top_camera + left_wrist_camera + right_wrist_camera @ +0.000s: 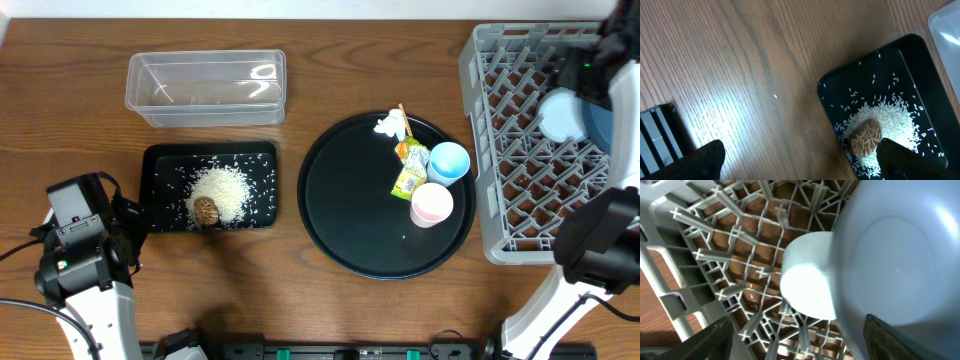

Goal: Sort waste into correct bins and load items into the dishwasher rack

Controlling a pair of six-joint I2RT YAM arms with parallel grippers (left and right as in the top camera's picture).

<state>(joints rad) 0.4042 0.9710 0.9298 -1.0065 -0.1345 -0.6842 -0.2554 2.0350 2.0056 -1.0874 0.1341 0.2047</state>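
White rice (222,186) and a brown food lump (207,210) lie in the shallow black tray (160,160). The clear tub (205,85) stands behind it. A white tissue (390,125), a printed wrapper (410,172), a chopstick (402,112), a light blue cup (449,163) and a pink cup (432,204) sit on the round black tray. The white bowl (560,115) and the dark blue plate (601,128) stand in the grey rack (520,200). My left gripper (802,162) is open and empty beside the lump (865,141). My right gripper (805,340) is open over the rack, with the plate's (900,255) edge between its fingers. No white utensil shows.
The large round black tray (350,215) lies between the black tray and the rack. Bare wooden table (300,310) shows along the front edge. The rack's upright tines (730,245) stand close under the right gripper.
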